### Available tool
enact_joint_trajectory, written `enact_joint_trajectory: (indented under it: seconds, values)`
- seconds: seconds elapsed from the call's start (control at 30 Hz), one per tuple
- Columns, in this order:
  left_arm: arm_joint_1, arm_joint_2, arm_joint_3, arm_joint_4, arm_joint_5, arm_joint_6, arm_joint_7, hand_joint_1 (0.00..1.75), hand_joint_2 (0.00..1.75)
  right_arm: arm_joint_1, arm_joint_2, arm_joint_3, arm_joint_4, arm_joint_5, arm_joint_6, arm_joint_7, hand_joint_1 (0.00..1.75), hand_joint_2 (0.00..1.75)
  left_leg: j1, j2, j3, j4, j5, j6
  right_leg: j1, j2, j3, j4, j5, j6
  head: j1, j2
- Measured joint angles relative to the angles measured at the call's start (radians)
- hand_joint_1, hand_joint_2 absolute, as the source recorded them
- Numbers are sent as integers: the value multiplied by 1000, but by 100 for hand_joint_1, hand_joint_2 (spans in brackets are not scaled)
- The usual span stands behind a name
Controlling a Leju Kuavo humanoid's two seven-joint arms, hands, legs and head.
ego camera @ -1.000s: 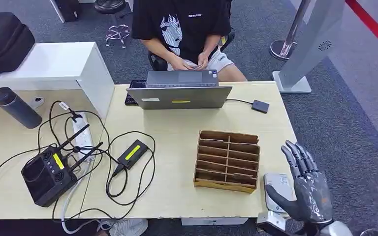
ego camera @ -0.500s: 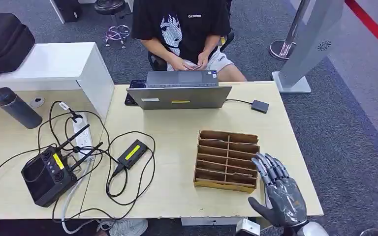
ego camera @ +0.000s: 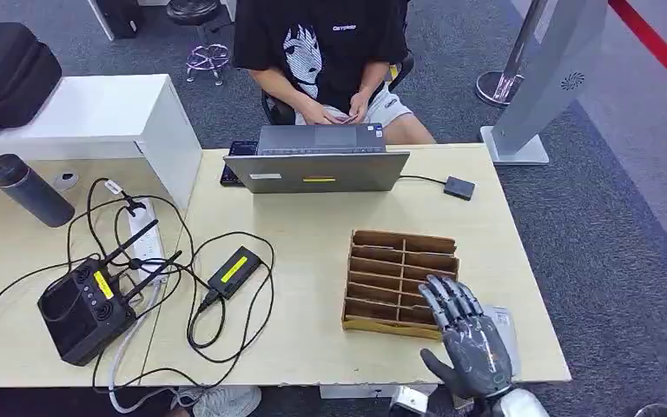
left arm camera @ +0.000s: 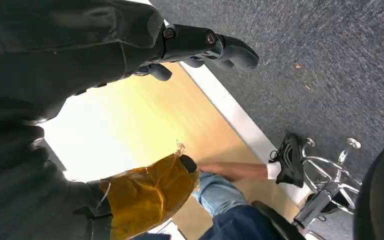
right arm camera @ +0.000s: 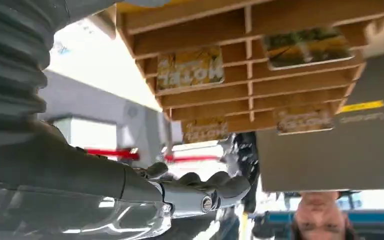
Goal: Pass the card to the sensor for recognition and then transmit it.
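Holding 4 cards (right arm camera: 190,68), the wooden rack (ego camera: 401,282).

Right robot hand (ego camera: 471,340) now at card rack (ego camera: 399,282)

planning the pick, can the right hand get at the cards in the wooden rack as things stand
Probably yes. The right hand is open, fingers spread, over the near right corner of the wooden rack, and nothing lies between them. The right wrist view shows a card standing in an open slot, facing the hand.
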Motion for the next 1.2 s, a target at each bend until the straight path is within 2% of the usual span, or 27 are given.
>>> enact_joint_trajectory:
  seconds: [0.23,0.6,1.2]
  values:
    - [0,0,0,0,-4,-2,0,0,175,-52,27,2,68,40,-10,28,0,175,0,0,0,0,0,0,0,0,0,0,0,0,0,0]
    - [0,0,0,0,-8,-8,0,0,175,-111,50,1,127,37,17,21,0,175,0,0,0,0,0,0,0,0,0,0,0,0,0,0]
    - [0,0,0,0,-11,-12,0,0,175,-116,53,1,139,36,20,19,0,175,0,0,0,0,0,0,0,0,0,0,0,0,0,0]
